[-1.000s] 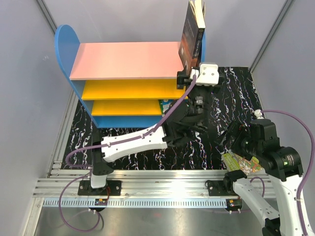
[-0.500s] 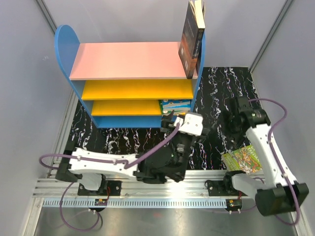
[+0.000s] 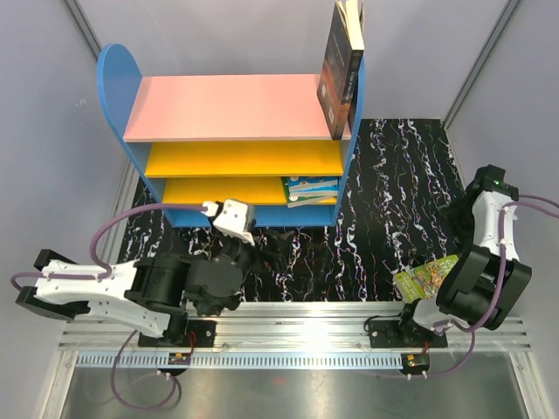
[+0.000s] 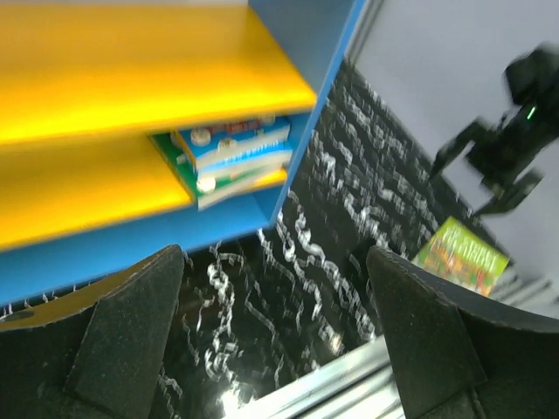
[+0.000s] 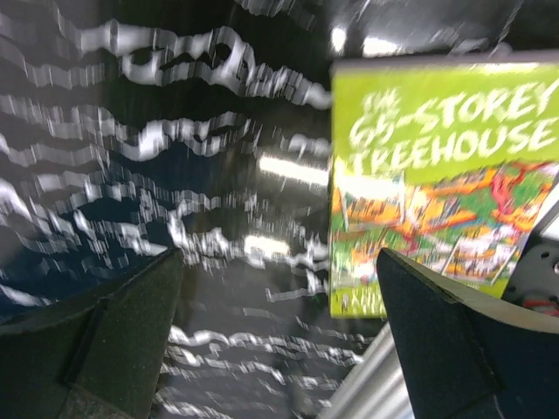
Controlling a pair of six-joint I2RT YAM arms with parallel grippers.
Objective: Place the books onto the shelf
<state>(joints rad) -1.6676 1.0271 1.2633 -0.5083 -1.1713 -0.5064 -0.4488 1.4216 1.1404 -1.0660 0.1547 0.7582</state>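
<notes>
The shelf stands at the back left, with blue sides, a pink top and yellow boards. A dark book stands upright at the right end of the pink top. Several thin books lie stacked at the right end of the lowest yellow board. A lime-green Treehouse book lies flat on the mat by the right arm's base. My left gripper hovers in front of the shelf, open and empty. My right gripper is open and empty over the mat, behind the green book.
A black mat with white veins covers the table. Grey walls close in on both sides and behind. An aluminium rail runs along the near edge. The right arm is folded back at the far right.
My left arm has drawn back from the pink top, down in front of the shelf, leaving the dark book standing, and its jaws have widened. The right arm has swung toward the right wall.
</notes>
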